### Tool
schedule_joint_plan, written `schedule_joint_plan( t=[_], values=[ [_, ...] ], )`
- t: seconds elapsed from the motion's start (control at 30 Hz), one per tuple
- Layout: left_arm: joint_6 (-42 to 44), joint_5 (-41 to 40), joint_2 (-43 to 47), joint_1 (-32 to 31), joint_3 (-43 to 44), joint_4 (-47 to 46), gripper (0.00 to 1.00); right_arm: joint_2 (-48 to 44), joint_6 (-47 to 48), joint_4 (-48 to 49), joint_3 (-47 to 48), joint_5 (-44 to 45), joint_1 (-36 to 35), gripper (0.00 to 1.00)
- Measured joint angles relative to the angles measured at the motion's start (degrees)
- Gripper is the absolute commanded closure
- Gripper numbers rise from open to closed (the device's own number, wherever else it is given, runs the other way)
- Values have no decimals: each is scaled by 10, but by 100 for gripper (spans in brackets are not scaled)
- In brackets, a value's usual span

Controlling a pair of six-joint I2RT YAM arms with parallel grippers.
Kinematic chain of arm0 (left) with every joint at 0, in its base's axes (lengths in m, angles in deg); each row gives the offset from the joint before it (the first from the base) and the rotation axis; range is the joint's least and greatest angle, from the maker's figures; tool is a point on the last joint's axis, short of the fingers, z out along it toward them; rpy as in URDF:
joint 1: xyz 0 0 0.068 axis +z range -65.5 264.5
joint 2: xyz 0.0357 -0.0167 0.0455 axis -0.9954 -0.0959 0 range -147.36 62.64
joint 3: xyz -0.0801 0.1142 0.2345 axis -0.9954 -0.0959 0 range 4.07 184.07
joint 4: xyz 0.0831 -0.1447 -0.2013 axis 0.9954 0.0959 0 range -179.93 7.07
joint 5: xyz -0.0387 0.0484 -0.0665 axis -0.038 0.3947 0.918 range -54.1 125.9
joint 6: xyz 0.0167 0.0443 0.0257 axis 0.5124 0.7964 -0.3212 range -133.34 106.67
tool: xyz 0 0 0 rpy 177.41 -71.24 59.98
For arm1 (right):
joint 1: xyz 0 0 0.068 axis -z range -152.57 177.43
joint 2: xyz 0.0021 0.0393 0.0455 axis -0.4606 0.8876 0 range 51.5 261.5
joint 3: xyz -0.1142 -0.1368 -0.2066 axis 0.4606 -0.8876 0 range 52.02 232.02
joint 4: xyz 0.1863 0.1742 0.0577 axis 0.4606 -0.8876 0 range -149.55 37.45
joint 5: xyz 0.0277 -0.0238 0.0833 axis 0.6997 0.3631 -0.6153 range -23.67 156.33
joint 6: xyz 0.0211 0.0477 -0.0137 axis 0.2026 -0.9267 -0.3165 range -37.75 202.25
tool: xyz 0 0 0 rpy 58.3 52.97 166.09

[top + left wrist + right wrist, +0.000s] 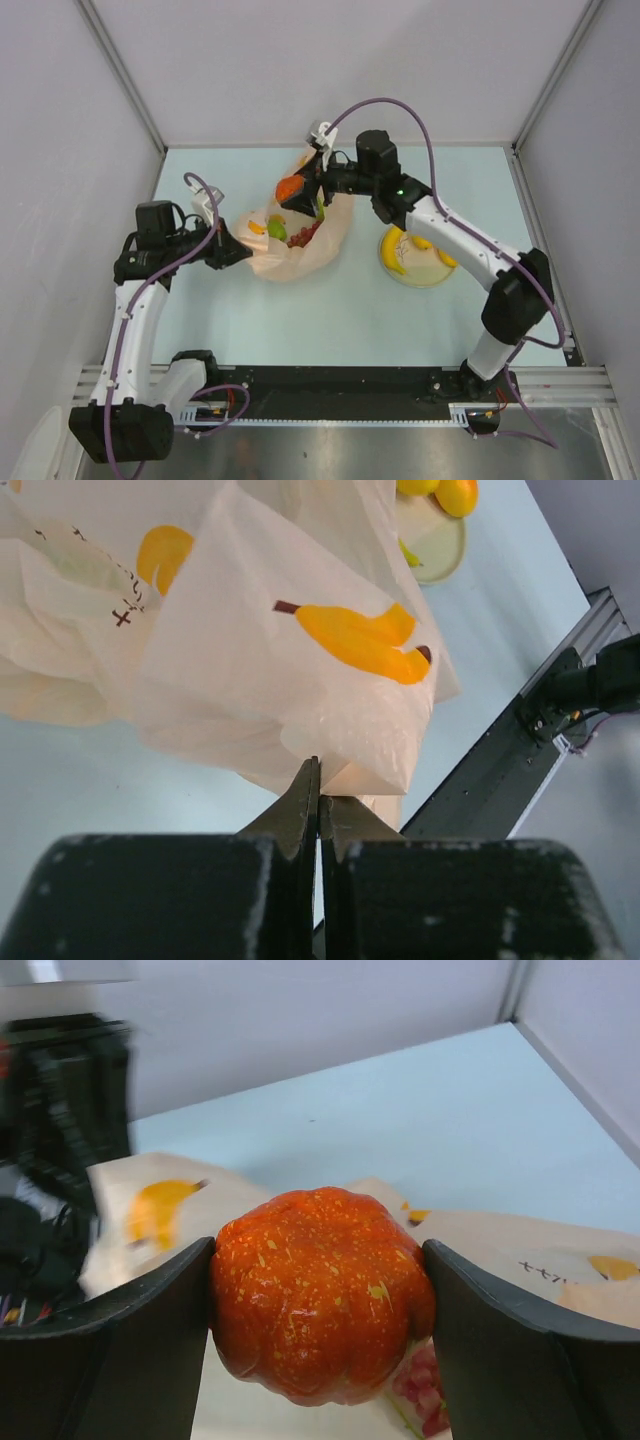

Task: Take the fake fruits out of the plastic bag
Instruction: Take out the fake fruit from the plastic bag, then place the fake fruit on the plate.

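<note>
The peach plastic bag (300,250) lies mid-table with its mouth open. My left gripper (233,250) is shut on the bag's left edge; the left wrist view shows the film (250,670) pinched at the closed tips (320,780). My right gripper (294,193) hangs over the bag's far side, shut on a red-orange speckled fruit (289,186). That fruit (320,1295) fills the gap between both fingers. Inside the bag lie a green apple (277,231) and a dark red grape bunch (305,236), and the grapes (425,1400) also show under the held fruit.
A cream plate (425,276) stands to the right of the bag, holding a yellow banana (391,252) and two other yellow fruits (445,258). Its rim (445,550) shows in the left wrist view. Grey walls close in the table on three sides.
</note>
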Motion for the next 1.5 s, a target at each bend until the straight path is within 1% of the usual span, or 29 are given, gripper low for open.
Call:
schedule_joint_plan(
  t=[0.1,0.17,0.27,0.33,0.47,0.5,0.53,0.63,0.7,0.73,0.87,0.9,1.07,1.27,1.5],
  values=[
    [-14,-6,-14,0,0,-34,100,-43,28,-47,0,-38,1,67],
    [-19,-9,-19,0,0,-52,100,-71,67,-102,-4,-49,4,67],
    [-25,-10,-23,0,0,-75,100,-123,157,-219,-10,-45,12,66],
    [-30,-10,-23,0,0,-85,100,-160,234,-302,-18,-32,19,65],
    [-33,-10,-23,0,0,-102,100,-231,392,-462,-53,22,38,67],
    [-34,-10,-23,0,0,-105,100,-240,430,-502,-60,40,41,70],
    [-35,-10,-23,0,0,-108,100,-243,472,-547,-68,67,40,70],
    [-41,-10,-23,0,0,-109,100,-228,541,-627,-89,131,31,71],
    [-46,-10,-23,0,0,-110,100,-198,575,-675,-98,194,17,74],
    [-47,-10,-22,0,0,-110,100,-178,587,-691,-102,228,12,74],
    [-51,-14,-11,0,0,-113,100,-98,608,-718,-112,340,0,72],
    [-51,-14,-6,0,-2,-113,100,-82,610,-718,-113,363,0,70],
    [-51,-14,24,0,-13,-114,100,-38,628,-706,-114,449,9,70],
    [-55,-14,42,5,-30,-114,100,-6,670,-638,-114,489,37,68],
    [-56,-14,42,11,-37,-112,100,37,703,-562,-114,496,66,67]
  ],
)
